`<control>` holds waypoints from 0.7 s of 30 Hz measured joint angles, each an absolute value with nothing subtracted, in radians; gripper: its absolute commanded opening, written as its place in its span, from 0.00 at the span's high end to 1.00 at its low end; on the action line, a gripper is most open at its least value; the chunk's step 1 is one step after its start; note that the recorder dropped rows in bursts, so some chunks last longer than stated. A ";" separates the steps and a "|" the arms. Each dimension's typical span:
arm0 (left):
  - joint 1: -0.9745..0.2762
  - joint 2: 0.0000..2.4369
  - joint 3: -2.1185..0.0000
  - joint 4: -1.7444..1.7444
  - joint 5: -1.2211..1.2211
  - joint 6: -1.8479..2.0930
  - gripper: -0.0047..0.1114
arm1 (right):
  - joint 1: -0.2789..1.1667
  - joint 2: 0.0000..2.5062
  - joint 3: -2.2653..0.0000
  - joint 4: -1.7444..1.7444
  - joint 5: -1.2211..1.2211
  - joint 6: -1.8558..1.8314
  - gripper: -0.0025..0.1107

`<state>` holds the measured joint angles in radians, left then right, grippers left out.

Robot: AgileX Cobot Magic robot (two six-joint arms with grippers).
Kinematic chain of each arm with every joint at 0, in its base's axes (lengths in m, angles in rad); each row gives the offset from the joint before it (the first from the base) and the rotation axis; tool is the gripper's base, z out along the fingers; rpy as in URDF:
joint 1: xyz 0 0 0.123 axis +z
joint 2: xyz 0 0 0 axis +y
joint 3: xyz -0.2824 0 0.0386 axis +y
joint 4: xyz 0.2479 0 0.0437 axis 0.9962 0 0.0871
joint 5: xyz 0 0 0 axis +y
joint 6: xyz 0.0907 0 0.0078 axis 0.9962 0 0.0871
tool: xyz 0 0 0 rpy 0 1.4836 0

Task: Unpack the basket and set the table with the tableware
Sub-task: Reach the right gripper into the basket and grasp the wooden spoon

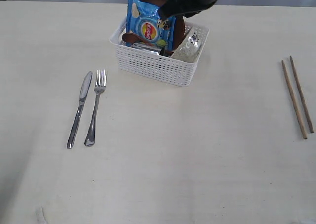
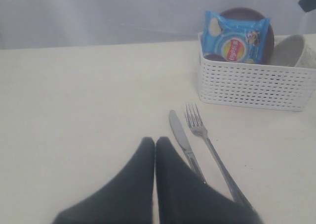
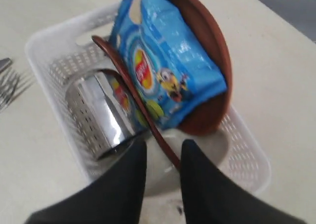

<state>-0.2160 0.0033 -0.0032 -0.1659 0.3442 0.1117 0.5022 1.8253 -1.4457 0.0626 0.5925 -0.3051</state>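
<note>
One knife [image 1: 79,110], one fork [image 1: 95,108] left of the basket [image 1: 158,68], two chopsticks [image 1: 294,99] well to its right. One spoon [image 3: 123,75] half buried inside. Right hand [image 3: 164,147] spread astride it, left hand [image 2: 154,142] pinched together.

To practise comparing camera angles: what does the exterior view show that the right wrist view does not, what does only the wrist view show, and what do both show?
Only the exterior view: the chopsticks lying on the table far to the right, and the whole knife beside the fork.
Only the right wrist view: that the right gripper has its jaws apart on either side of the spoon handle, and a clear look at the steel cup lying on its side in the basket.
Both: the basket, the blue snack packet and the brown plate behind it.
</note>
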 measured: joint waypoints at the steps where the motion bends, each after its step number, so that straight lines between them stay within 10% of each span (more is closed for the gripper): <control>1: -0.216 0.003 -0.003 -0.166 0.344 0.112 0.96 | 0.515 1.850 -1.477 0.063 0.592 -0.307 0.71; 21: -0.216 0.003 -0.003 -0.166 0.344 0.112 0.96 | 0.590 2.237 -1.829 0.079 0.689 -0.401 0.60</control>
